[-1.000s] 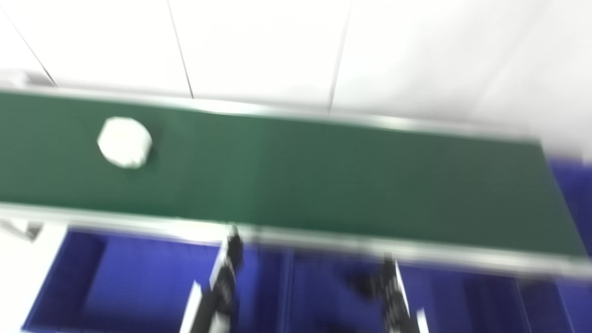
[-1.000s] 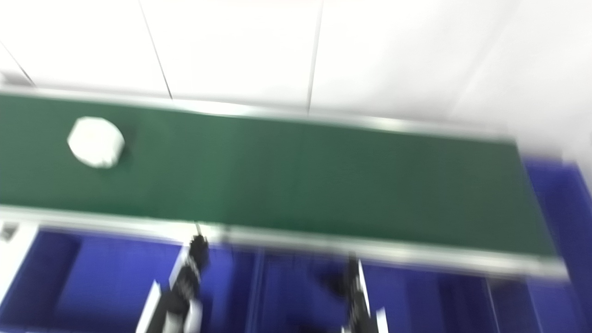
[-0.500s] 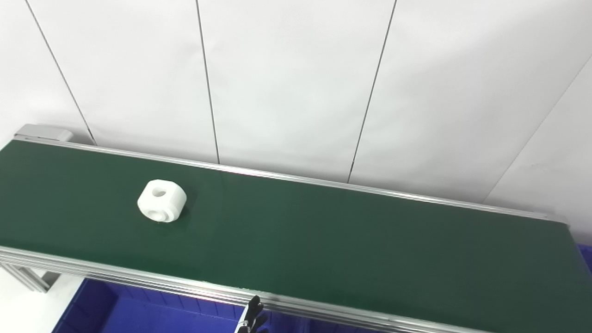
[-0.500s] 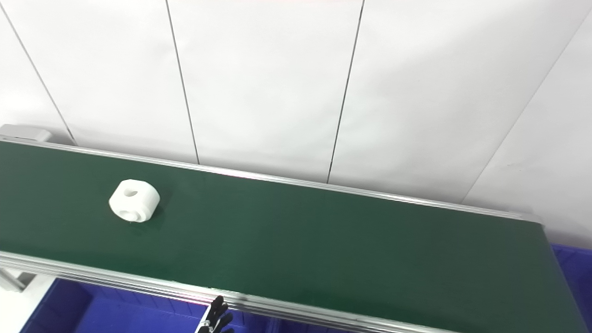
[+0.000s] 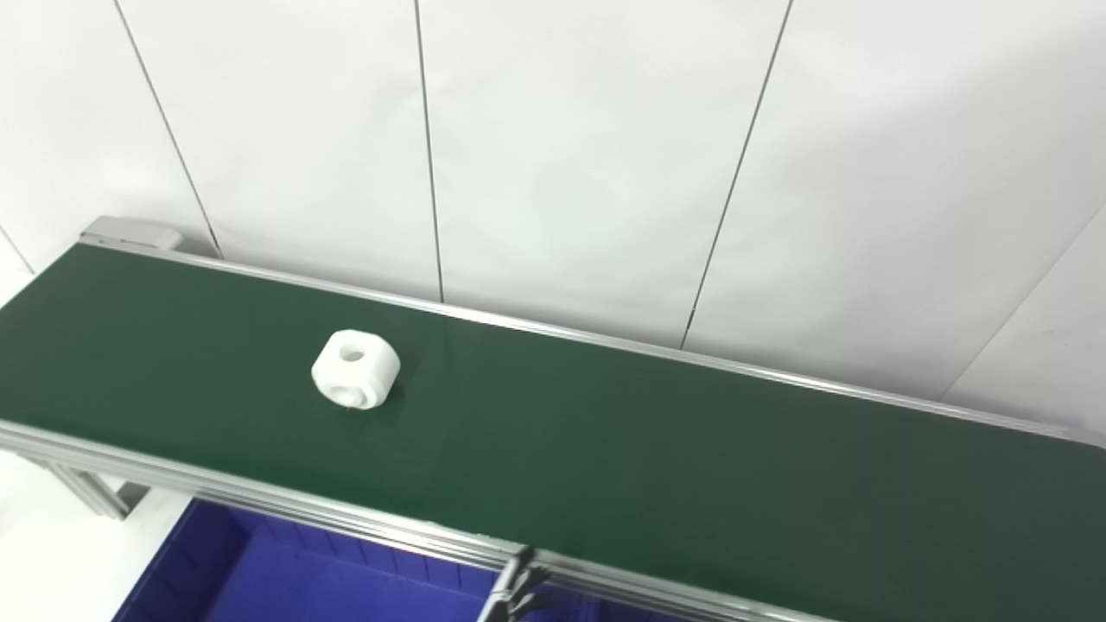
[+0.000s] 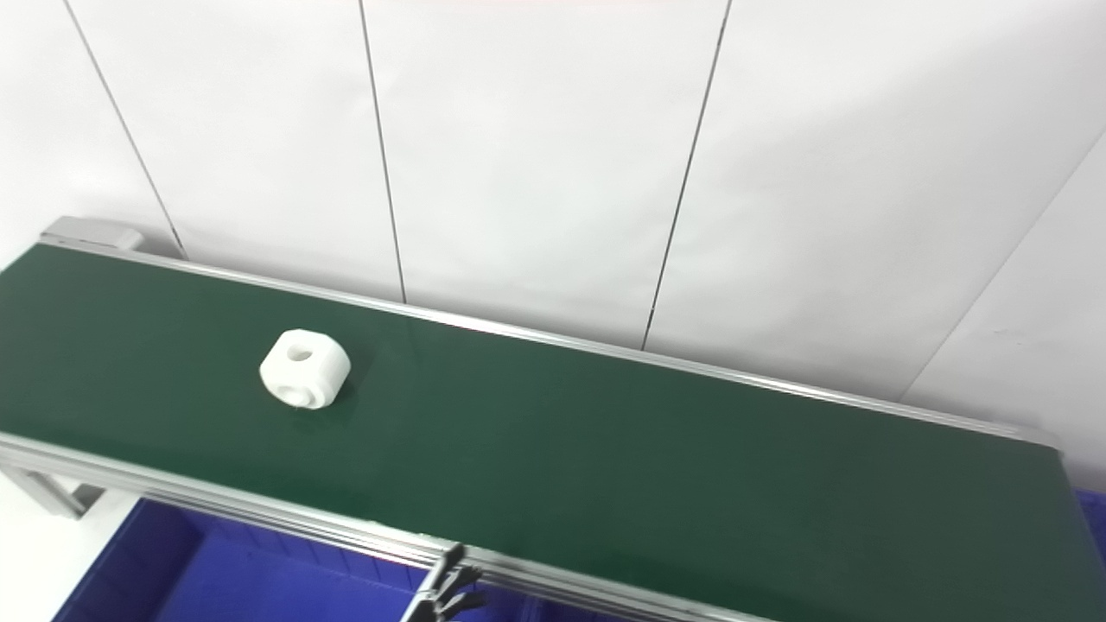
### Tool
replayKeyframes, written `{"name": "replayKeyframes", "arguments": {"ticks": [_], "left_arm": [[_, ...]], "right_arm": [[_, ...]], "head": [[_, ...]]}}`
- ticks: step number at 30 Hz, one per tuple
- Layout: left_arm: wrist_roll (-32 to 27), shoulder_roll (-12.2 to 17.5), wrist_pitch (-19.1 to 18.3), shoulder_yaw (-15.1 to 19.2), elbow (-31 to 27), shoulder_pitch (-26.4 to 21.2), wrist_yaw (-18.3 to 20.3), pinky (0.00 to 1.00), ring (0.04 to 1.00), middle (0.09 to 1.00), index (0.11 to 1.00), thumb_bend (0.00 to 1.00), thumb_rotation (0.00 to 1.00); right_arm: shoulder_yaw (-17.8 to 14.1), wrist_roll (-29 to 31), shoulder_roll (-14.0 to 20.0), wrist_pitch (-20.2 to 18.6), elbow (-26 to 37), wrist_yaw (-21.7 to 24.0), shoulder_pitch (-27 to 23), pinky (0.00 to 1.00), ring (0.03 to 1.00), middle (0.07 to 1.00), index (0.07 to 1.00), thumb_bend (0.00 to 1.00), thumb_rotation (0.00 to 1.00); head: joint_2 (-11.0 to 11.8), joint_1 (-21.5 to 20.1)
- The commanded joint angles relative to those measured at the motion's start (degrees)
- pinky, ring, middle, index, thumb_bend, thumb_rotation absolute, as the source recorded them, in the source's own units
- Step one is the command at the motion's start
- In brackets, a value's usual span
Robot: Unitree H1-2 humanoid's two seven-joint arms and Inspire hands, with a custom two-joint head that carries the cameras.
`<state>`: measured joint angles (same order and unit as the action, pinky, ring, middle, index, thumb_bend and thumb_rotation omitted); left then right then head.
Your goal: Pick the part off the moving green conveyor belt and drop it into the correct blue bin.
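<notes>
We see 1 white part (image 5: 355, 369) riding the green conveyor belt (image 5: 648, 449), unlabeled; our left hand's fingertips (image 6: 445, 587) peek above a blue bin (image 5: 285, 579), grip unclear.

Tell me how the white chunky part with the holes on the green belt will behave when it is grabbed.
The white chunky plastic-looking part looks rigid, so it should not deform. Its rounded sides suggest it may slip between fingers or roll if nudged. It lies alone on the green conveyor belt, with room to approach. Only fingertips of the left hand show, at the bottom edge.
</notes>
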<state>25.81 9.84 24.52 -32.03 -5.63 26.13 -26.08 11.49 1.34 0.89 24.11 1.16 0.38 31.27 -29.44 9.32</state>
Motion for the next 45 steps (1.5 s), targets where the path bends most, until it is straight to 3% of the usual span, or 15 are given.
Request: {"name": "replayKeyframes", "arguments": {"ticks": [1, 4, 6, 9, 12, 14, 17, 24, 29, 34, 38, 42, 45], "left_arm": [[8.2, 2.9, 2.4, -1.0, -7.1, -1.0, -9.0, 0.53, 0.770, 0.873, 0.855, 0.85, 0.85], [11.5, 4.3, 2.4, 1.1, -11.7, -2.5, -9.7, 0.50, 0.748, 0.848, 0.852, 0.98, 0.78], [11.7, 4.7, 2.4, 3.1, -13.7, -3.2, -8.6, 0.50, 0.744, 0.846, 0.841, 1.00, 0.75], [7.2, 6.4, 1.1, 8.3, -17.8, -5.5, -2.6, 0.58, 0.803, 0.880, 0.860, 1.00, 0.55], [4.6, 7.7, -2.2, 13.8, -20.8, -8.2, 3.3, 0.63, 0.825, 0.890, 0.884, 1.00, 0.51], [1.5, 10.1, -5.3, 17.5, -21.9, -11.8, 8.8, 0.58, 0.817, 0.914, 0.881, 1.00, 0.48], [1.6, 14.3, -9.6, 22.0, -22.2, -17.6, 16.8, 0.62, 0.896, 0.961, 0.912, 1.00, 0.45], [5.3, 18.9, -17.0, 27.2, -22.0, -27.3, 28.9, 0.81, 0.978, 0.990, 0.925, 1.00, 0.32], [8.7, 21.6, -15.7, 28.2, -16.4, -33.3, 32.9, 0.89, 0.971, 0.977, 0.932, 1.00, 0.24], [12.9, 25.5, -14.5, 26.5, -9.9, -39.6, 37.4, 0.93, 0.984, 0.984, 0.952, 1.00, 0.21], [16.2, 27.5, -13.0, 24.0, -4.5, -44.4, 39.8, 0.94, 0.966, 0.960, 0.926, 1.00, 0.24], [17.4, 27.8, -14.5, 21.8, -0.8, -47.9, 44.8, 0.99, 0.992, 0.974, 0.940, 1.00, 0.28], [18.8, 27.6, -14.7, 20.2, 2.0, -49.7, 46.9, 0.96, 0.984, 0.966, 0.931, 1.00, 0.31]], "right_arm": [[0.2, -0.4, -0.7, 2.6, 3.3, 0.7, 0.8, 1.00, 1.000, 1.000, 1.000, 1.00, 1.00], [0.3, -0.6, -0.9, 2.5, 3.9, 0.6, 1.1, 1.00, 1.000, 1.000, 1.000, 1.00, 1.00], [0.3, -0.7, -1.0, 2.6, 4.1, 0.6, 1.2, 1.00, 1.000, 1.000, 1.000, 1.00, 1.00], [0.2, -0.7, -1.0, 2.7, 4.1, 0.7, 1.3, 1.00, 1.000, 1.000, 1.000, 1.00, 1.00], [0.1, -0.5, -1.1, 2.6, 4.3, 0.7, 1.4, 1.00, 1.000, 1.000, 1.000, 1.00, 1.00], [0.1, -0.7, -1.1, 2.5, 4.3, 0.7, 1.4, 1.00, 1.000, 1.000, 1.000, 1.00, 1.00], [0.2, -0.9, -1.2, 2.3, 4.5, 0.7, 1.4, 1.00, 1.000, 1.000, 1.000, 0.99, 1.00], [0.5, -0.9, -1.6, 2.1, 4.6, 0.7, 1.3, 1.00, 1.000, 1.000, 1.000, 0.99, 1.00], [0.4, -1.1, -1.6, 2.0, 4.7, 0.7, 1.2, 1.00, 1.000, 1.000, 1.000, 0.98, 1.00], [0.6, -1.1, -1.7, 1.7, 4.7, 0.9, 1.1, 1.00, 1.000, 1.000, 1.000, 0.99, 1.00], [0.6, -1.3, -1.8, 1.7, 4.6, 1.1, 1.0, 1.00, 1.000, 1.000, 1.000, 0.98, 1.00], [0.8, -1.4, -1.9, 2.1, 4.3, 1.0, 0.9, 1.00, 1.000, 1.000, 1.000, 0.97, 1.00], [1.0, -2.3, -2.0, 2.1, 4.4, 0.4, 0.9, 1.00, 1.000, 1.000, 1.000, 0.97, 1.00]], "head": [[-0.3, -0.4], [-0.7, -0.9], [-0.8, -1.1], [-1.0, -1.1], [-1.0, -1.0], [-0.8, -1.1], [-1.0, -1.2], [-1.1, -1.7], [-1.0, -1.6], [-1.0, -1.8], [-0.9, -2.1], [-0.8, -2.4], [-0.9, -2.6]]}}
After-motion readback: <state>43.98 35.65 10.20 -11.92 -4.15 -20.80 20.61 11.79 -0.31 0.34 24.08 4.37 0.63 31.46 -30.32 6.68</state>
